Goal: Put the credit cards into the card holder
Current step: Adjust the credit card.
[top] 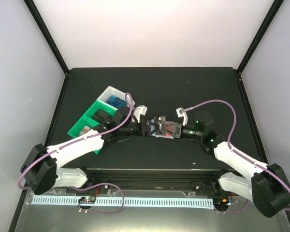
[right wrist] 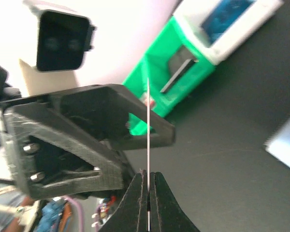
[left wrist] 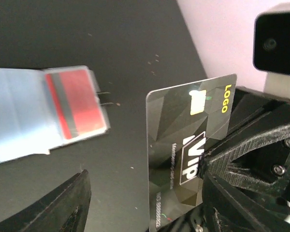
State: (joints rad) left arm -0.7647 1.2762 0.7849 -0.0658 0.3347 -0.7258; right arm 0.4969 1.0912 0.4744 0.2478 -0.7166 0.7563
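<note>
Mid-table from above, the left gripper and right gripper meet tip to tip beside a green tray. Left wrist view: the left jaws stand wide, with an upright black card between them. The card holder lies open nearby, a red card in its pocket. Right wrist view: the right fingers pinch the black card's edge.

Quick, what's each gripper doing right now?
The left gripper is open, gripping nothing.
The right gripper is shut on the black VIP card, pinching it at one edge.
</note>
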